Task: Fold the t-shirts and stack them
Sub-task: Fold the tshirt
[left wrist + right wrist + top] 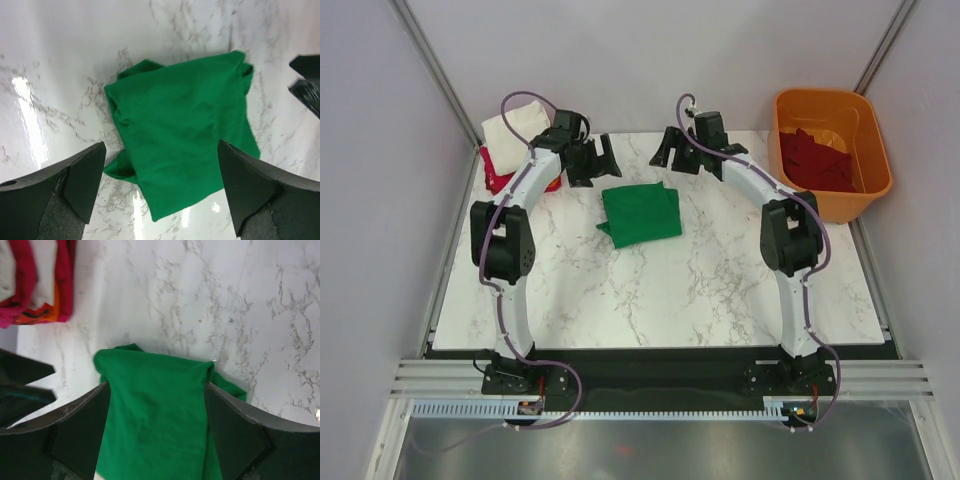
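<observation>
A bright green t-shirt (640,213) lies folded into a rough square in the middle of the marble table; it also shows in the left wrist view (182,127) and the right wrist view (155,425). A stack of folded shirts (510,150), cream-white on top of red, sits at the far left; its red and orange edges show in the right wrist view (37,280). My left gripper (600,160) is open and empty, above the table just beyond the green shirt. My right gripper (672,150) is open and empty, also just beyond it.
An orange plastic tub (873,155) at the far right holds dark maroon and red cloth (815,158). Grey walls close in both sides. The table's (670,290) near edge runs in front of the arm bases.
</observation>
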Available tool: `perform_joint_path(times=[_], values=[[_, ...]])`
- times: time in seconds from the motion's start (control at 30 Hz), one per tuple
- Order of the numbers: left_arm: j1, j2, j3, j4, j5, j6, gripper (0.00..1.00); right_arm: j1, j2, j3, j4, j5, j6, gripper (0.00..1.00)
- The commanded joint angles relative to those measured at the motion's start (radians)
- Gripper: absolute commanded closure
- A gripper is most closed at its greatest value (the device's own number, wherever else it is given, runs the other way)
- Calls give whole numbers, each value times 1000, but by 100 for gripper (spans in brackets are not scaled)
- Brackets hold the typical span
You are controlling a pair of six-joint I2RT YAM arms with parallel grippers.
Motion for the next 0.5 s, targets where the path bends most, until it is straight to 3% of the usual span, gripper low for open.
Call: perform_joint_path(times=[0.0, 0.33, 0.4, 0.47], values=[[6, 6, -74, 58, 14, 12, 0, -6, 135, 61, 3, -51, 11, 17], [4, 101, -87, 133, 8, -5, 5, -2, 238, 126, 5, -32, -14, 19], [6, 124, -87, 148, 8, -8, 15, -2, 263, 141, 5, -40, -12, 20], [6, 137, -82, 153, 2, -9, 19, 0, 276, 144, 5, -46, -12, 21]])
